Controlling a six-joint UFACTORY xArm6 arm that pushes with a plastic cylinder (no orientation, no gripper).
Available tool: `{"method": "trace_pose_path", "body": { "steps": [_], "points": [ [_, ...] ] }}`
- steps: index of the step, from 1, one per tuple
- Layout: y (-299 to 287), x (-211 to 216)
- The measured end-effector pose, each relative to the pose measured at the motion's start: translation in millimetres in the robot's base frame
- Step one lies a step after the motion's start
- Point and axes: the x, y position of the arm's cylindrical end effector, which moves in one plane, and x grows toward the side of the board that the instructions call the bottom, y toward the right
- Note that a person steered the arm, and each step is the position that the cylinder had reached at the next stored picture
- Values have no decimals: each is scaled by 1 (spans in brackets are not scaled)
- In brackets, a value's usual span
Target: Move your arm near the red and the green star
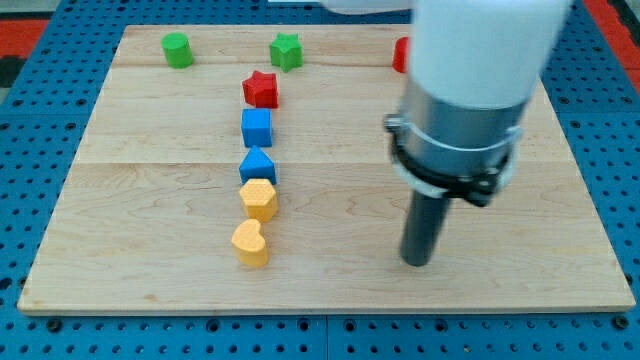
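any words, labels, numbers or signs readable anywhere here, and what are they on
None: no text, number or sign can be read in this view.
The pale wooden board, the blue pegboard under it and the white and grey arm housing are unmarked.
The coloured blocks, such as the red star and the green star, show bare faces.

My tip (417, 262) on board (150, 250), low in view's right half, well apart from all blocks. Column of five left of tip, running top to bottom: red star (261, 89), blue cube (257, 128), blue block (257, 166), yellow block (259, 199), yellow heart (250, 243). Lower neighbours nearly touching. Green star (286, 51) just above-right of red star. Green block (178, 49) at top left. Red block (401, 54) at top, partly hidden behind my arm.
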Motion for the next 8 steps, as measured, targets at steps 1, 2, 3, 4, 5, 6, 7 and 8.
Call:
{"method": "trace_pose_path", "body": {
  "steps": [1,2,3,4,5,6,7,8],
  "points": [
    [27,-7],
    [42,-32],
    [43,-34],
    [43,-41],
    [34,-54],
    [30,-99],
    [-7,-151],
    [-62,-193]
  ]
}}
